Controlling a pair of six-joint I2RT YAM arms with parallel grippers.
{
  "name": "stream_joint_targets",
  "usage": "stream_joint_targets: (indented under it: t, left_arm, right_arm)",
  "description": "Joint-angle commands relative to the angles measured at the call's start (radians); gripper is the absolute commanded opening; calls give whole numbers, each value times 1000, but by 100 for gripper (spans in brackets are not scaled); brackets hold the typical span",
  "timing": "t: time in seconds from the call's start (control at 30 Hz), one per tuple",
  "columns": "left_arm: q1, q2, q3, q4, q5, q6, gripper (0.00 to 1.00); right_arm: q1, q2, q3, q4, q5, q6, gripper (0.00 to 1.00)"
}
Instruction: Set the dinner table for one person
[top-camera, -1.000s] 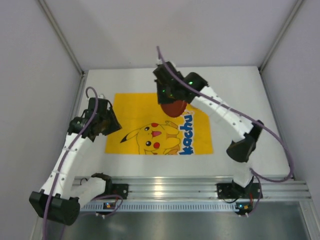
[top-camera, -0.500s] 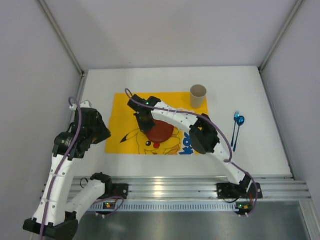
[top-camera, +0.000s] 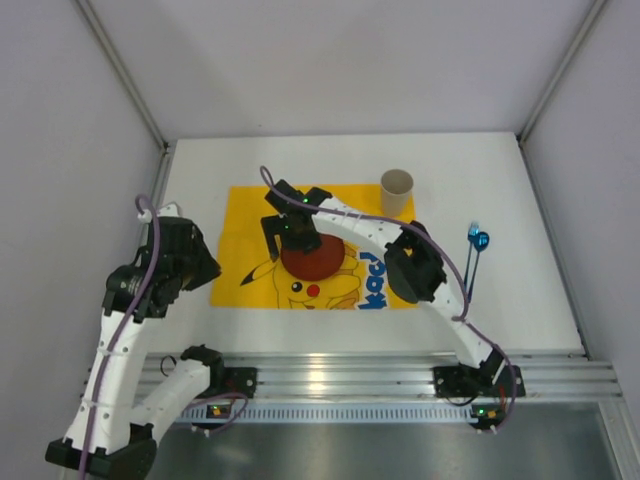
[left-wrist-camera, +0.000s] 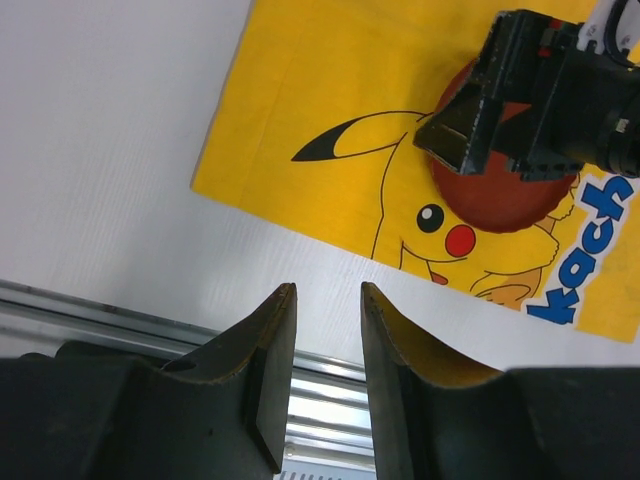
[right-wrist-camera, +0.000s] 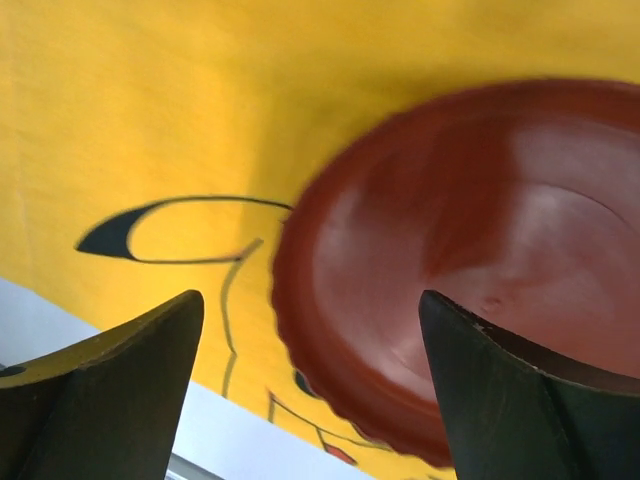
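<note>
The dinner table (top-camera: 500, 180) — flat, matte white, rectangular — stands level.

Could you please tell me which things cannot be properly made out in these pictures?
- Red plate: top view, far rim hidden under the right gripper; right wrist view, blurred and cut off by the right edge.
- Blue utensils: top view only, too small to tell spoon from fork.
- Lettering on the Pikachu mat: top view, partly covered by the right arm; left wrist view, cut off by the right edge.
</note>
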Motion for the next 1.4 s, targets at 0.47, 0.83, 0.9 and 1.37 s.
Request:
stream_joint_targets:
  t: [0.47,0.83,0.9,1.37]
  left_arm:
    - [-31,203,-62,382,190,-33,38]
    - [-54,140,-197,419,246,-63,38]
    - [-54,120,-200,396,246,-68,38]
    - [-55,33,-176,239,154,-56,38]
  right_arm:
    - [-826,-1225,-1104,31,72,-94,88]
    - [-1161,-913,-1269,178,88,-122,65]
    - [-1179,-885,-1281,195,91,-114,61]
    - [-1180,-683,-1233,289,97,-65,36]
